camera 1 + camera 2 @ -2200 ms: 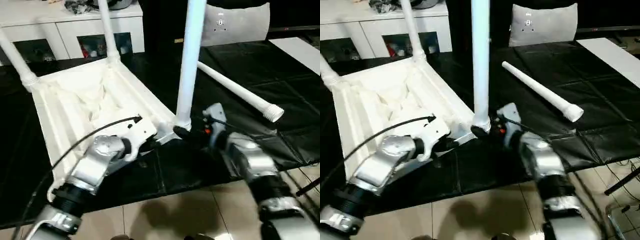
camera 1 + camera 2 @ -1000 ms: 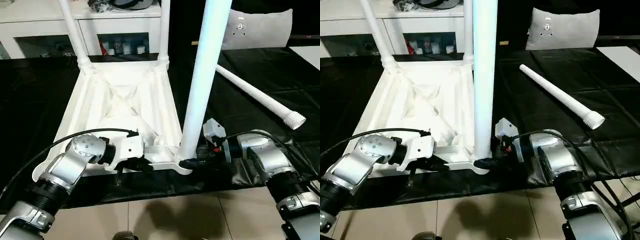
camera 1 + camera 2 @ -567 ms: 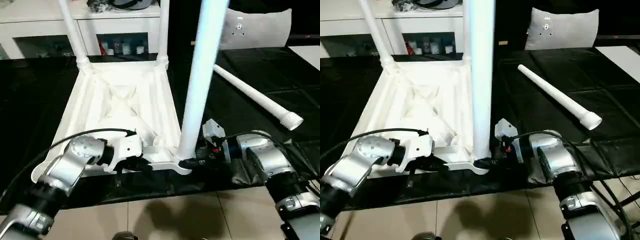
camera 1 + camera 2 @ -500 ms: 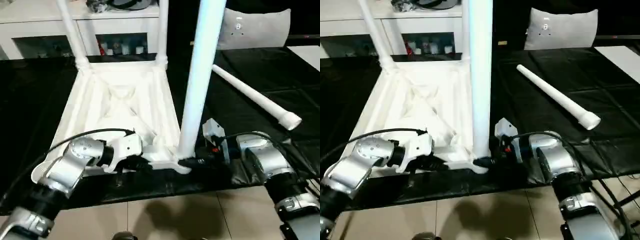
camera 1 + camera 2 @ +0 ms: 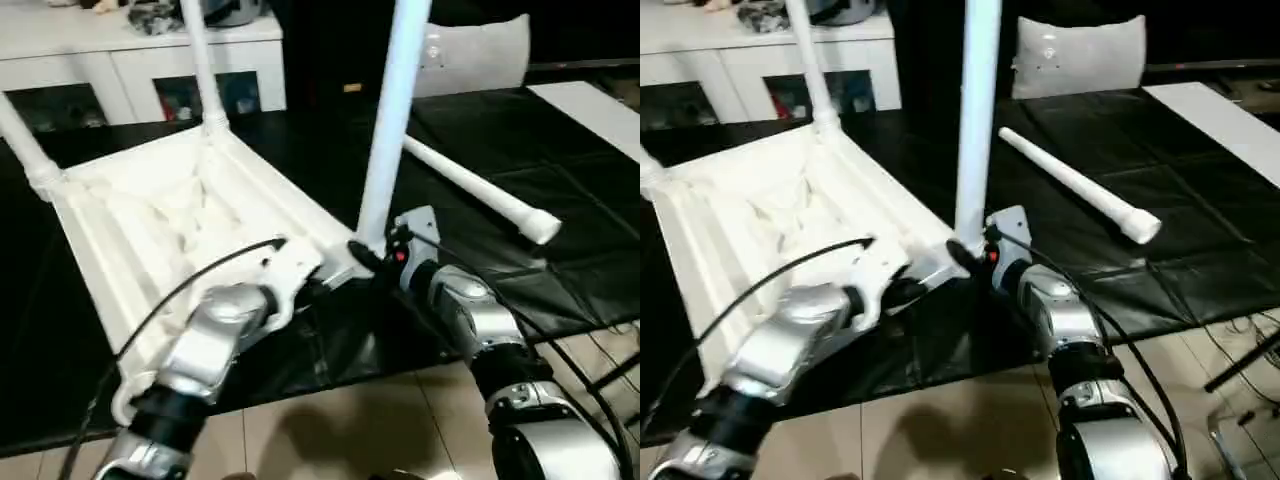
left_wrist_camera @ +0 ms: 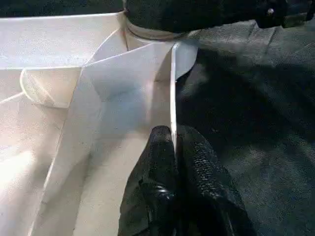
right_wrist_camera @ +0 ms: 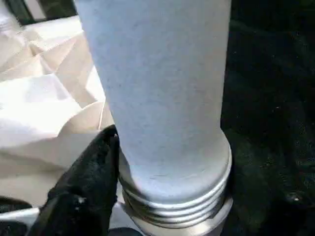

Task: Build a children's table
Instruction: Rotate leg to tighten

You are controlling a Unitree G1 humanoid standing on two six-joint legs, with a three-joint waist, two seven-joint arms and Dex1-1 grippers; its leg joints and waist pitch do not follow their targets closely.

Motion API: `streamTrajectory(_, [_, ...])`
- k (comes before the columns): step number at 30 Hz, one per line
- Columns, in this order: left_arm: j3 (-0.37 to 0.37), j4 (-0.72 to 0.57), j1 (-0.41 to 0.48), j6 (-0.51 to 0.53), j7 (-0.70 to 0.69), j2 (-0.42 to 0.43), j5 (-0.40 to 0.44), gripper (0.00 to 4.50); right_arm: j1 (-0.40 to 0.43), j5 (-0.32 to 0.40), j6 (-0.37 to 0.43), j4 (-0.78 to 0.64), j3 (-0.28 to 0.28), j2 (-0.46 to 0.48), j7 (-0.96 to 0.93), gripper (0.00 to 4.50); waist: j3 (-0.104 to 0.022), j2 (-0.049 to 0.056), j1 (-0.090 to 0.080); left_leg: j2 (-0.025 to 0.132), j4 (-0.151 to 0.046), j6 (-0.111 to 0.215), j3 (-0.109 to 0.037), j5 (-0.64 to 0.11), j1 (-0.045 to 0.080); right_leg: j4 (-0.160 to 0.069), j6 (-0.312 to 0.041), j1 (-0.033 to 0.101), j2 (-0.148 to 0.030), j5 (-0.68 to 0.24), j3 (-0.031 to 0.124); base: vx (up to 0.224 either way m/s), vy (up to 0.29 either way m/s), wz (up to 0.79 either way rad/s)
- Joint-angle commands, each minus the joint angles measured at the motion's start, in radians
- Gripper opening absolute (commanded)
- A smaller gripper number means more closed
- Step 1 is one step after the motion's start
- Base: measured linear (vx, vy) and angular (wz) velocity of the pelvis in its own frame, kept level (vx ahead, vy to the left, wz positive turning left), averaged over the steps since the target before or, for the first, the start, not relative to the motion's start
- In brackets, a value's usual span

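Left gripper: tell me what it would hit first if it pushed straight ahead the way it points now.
The left gripper is shut on the thin edge wall of the upturned table top. Straight ahead along that wall, it would probably first meet the corner socket, where the right gripper holds the upright leg. Depth is unclear.

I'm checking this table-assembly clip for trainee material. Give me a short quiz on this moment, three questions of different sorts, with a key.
1. True or false: the table top lies with its ribbed underside up.
2. How many legs stand upright in the top's corner sockets? A) one B) three C) four
3. Fill in: the left gripper has its jaws shut on the top's thin ____.

Key:
1. True.
2. B: three stand, including the near leg with the right gripper at its base. The loose leg lies on the black mat.
3. Rim; the near edge, by the corner under that leg.
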Motion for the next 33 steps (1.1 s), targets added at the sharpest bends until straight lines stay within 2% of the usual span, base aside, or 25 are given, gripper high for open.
streamTrajectory(1, [-0.039,-0.034,-0.047,-0.061,-0.007,-0.036,-0.033,0.00,0.012,0.004,0.022,0.008,0.054,0.057,0.058,3.53,-0.072,-0.003,0.007,0.015,-0.065,0.090,-0.002,-0.147,-0.013,-0.083,-0.155,0.060,-0.052,-0.291,0.049,0.000,0.000,0.00])
streamTrajectory(2, [-0.036,-0.035,-0.047,-0.055,-0.008,-0.034,-0.034,0.00,0.014,0.002,0.017,0.004,0.052,0.054,0.063,3.79,-0.072,-0.003,0.007,0.016,-0.065,0.090,-0.002,-0.148,-0.011,-0.084,-0.159,0.060,-0.053,-0.287,0.049,0.000,0.000,0.00])
streamTrajectory(5, [-0.036,-0.024,-0.048,-0.068,-0.033,0.005,-0.016,0.00,0.033,-0.005,-0.009,-0.031,0.066,0.012,0.130,3.90,-0.070,-0.003,0.009,0.014,-0.066,0.092,-0.001,-0.173,-0.012,-0.088,-0.155,0.061,-0.053,-0.316,0.048,0.000,0.000,0.00])
streamTrajectory(6, [-0.041,-0.011,-0.047,-0.089,-0.066,0.040,-0.003,0.00,0.049,-0.007,-0.031,-0.064,0.080,-0.029,0.192,3.95,-0.070,-0.004,0.011,0.014,-0.066,0.094,-0.002,-0.175,-0.010,-0.089,-0.149,0.062,-0.054,-0.324,0.049,0.000,0.000,0.00])
streamTrajectory(7, [-0.042,-0.008,-0.047,-0.094,-0.074,0.049,-0.001,0.00,0.052,-0.007,-0.037,-0.072,0.083,-0.039,0.208,4.21,-0.070,-0.004,0.013,0.015,-0.066,0.097,-0.002,-0.174,-0.010,-0.088,-0.147,0.061,-0.054,-0.321,0.050,0.000,0.000,0.00])
streamTrajectory(12, [-0.054,0.025,-0.042,-0.147,-0.162,0.128,-0.007,0.00,0.065,0.020,-0.045,-0.141,0.093,-0.156,0.387,4.42,-0.069,-0.006,0.026,0.016,-0.065,0.100,-0.001,-0.177,-0.007,-0.089,-0.148,0.061,-0.053,-0.330,0.050,0.000,0.000,0.00])
streamTrajectory(15, [-0.086,0.032,-0.029,-0.217,-0.284,0.206,-0.020,0.00,0.056,0.007,-0.040,-0.171,0.126,-0.254,0.532,4.42,-0.070,-0.008,0.031,0.017,-0.065,0.106,-0.001,-0.174,-0.009,-0.085,-0.152,0.062,-0.054,-0.324,0.052,0.000,0.000,0.00])
streamTrajectory(19, [-0.116,0.033,-0.020,-0.288,-0.372,0.258,-0.026,0.00,0.045,-0.013,-0.050,-0.179,0.150,-0.296,0.585,4.42,-0.069,-0.008,0.032,0.020,-0.066,0.103,-0.001,-0.171,-0.008,-0.083,-0.159,0.059,-0.055,-0.329,0.052,0.000,0.000,0.00])
streamTrajectory(20, [-0.132,0.036,-0.018,-0.317,-0.419,0.286,-0.025,0.00,0.034,-0.029,-0.075,-0.170,0.161,-0.313,0.602,4.42,-0.069,-0.011,0.033,0.020,-0.066,0.103,-0.001,-0.171,-0.007,-0.085,-0.160,0.058,-0.055,-0.330,0.052,0.000,0.000,0.00])
streamTrajectory(23, [-0.151,0.049,-0.024,-0.354,-0.477,0.321,-0.020,0.00,0.016,-0.056,-0.114,-0.150,0.182,-0.334,0.633,4.42,-0.070,-0.010,0.040,0.022,-0.066,0.094,0.000,-0.171,-0.004,-0.079,-0.171,0.056,-0.055,-0.316,0.054,0.000,0.000,0.00])
streamTrajectory(30, [-0.190,0.095,-0.051,-0.457,-0.605,0.375,-0.028,0.00,0.012,-0.064,-0.141,-0.145,0.241,-0.351,0.746,4.42,-0.070,-0.013,0.053,0.024,-0.069,0.090,0.001,-0.175,-0.004,-0.075,-0.173,0.058,-0.057,-0.303,0.057,0.000,0.000,0.00])
streamTrajectory(31, [-0.192,0.099,-0.054,-0.465,-0.611,0.376,-0.029,0.00,0.011,-0.065,-0.144,-0.141,0.244,-0.350,0.749,4.14,-0.070,-0.012,0.053,0.024,-0.069,0.088,0.001,-0.178,-0.003,-0.076,-0.174,0.057,-0.056,-0.304,0.057,0.000,0.000,0.00])
streamTrajectory(33, [-0.195,0.107,-0.061,-0.475,-0.622,0.376,-0.027,0.00,0.009,-0.061,-0.146,-0.134,0.245,-0.343,0.759,4.14,-0.070,-0.011,0.055,0.025,-0.070,0.083,0.000,-0.179,-0.004,-0.076,-0.173,0.058,-0.057,-0.309,0.057,0.000,0.000,0.00])
